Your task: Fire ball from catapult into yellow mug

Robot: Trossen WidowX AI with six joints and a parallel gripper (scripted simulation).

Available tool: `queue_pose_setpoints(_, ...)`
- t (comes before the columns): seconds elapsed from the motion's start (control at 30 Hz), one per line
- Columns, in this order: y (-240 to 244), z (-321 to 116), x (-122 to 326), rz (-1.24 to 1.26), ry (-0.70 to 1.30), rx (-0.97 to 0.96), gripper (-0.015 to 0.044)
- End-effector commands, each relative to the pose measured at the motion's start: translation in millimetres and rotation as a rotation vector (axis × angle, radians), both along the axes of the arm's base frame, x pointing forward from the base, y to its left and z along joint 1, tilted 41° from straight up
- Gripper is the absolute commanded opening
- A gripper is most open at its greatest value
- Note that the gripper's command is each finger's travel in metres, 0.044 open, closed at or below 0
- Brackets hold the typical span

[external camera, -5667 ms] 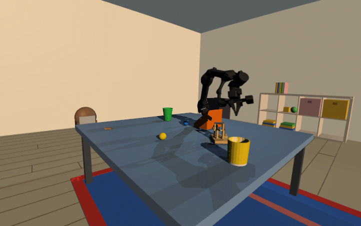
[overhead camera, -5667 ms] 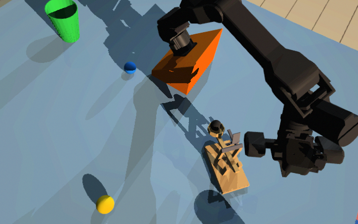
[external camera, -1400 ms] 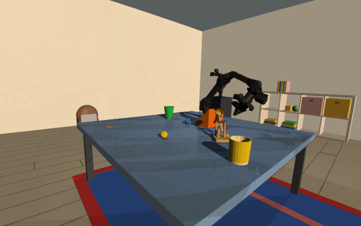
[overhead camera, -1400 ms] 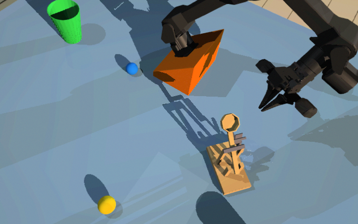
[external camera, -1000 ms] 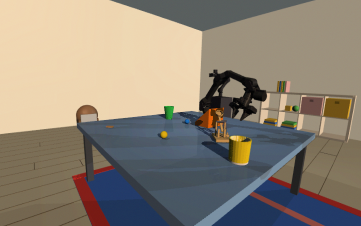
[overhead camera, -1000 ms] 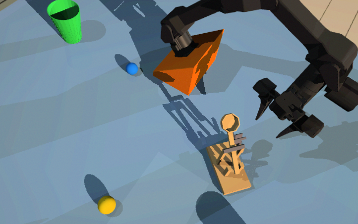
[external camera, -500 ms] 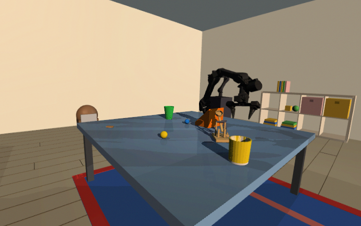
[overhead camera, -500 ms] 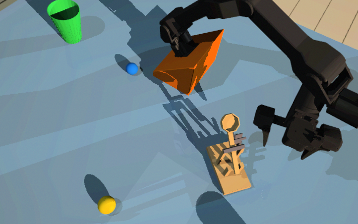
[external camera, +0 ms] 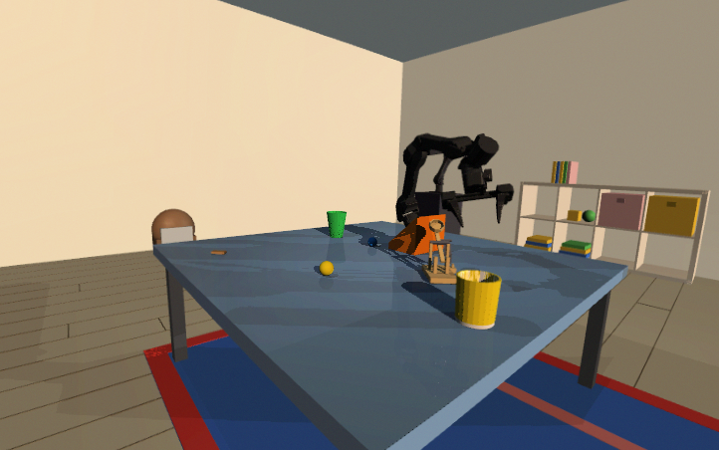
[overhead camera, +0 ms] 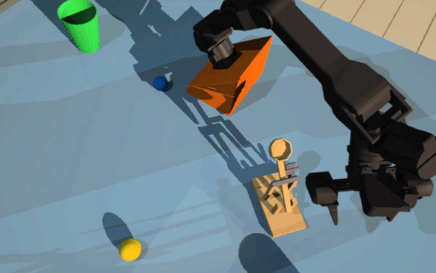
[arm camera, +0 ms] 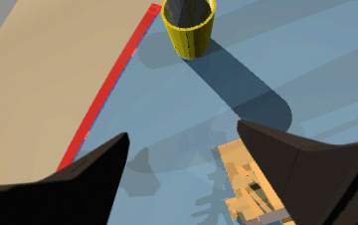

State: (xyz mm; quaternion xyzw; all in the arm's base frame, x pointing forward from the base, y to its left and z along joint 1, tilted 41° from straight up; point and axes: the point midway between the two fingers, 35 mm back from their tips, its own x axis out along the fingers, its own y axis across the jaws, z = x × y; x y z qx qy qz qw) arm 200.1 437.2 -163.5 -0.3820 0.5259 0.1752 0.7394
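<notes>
The wooden catapult (overhead camera: 287, 223) (external camera: 441, 277) (arm camera: 230, 152) stands on the table with its throwing arm raised. Its round cup (overhead camera: 279, 148) (external camera: 436, 225) is empty. The yellow mug (external camera: 477, 302) (arm camera: 189, 42) stands upright, in front of the catapult in the exterior view; no ball shows in it, but its bottom is hidden. My gripper (overhead camera: 363, 221) (external camera: 479, 223) (arm camera: 183, 130) is wide open and empty, raised above the table beside the catapult. A yellow ball (overhead camera: 130, 249) (external camera: 326, 268) and a blue ball (overhead camera: 160, 83) (external camera: 372, 242) lie on the table.
An orange wedge-shaped block (overhead camera: 260, 66) (external camera: 434, 230) lies behind the catapult, with a black jointed part over it. A green cup (overhead camera: 86, 37) (external camera: 336, 225) stands farther back. A small brown piece (external camera: 218, 252) lies near the table's left edge. The table edge runs beside the mug.
</notes>
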Motion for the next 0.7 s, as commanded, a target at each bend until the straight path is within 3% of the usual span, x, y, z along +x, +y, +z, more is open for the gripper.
queue_pose_setpoints(0.0, 18.1, 13.6, 21.1, 0.111, 0.004, 0.048, 0.044)
queue_pose_setpoints(0.4, 54.3, 55.1, 97.0, 0.481, -0.086, 0.125, 0.044)
queue_pose_setpoints(0.67, 55.8, 58.0, 101.4, 0.501, -0.095, 0.127, 0.044)
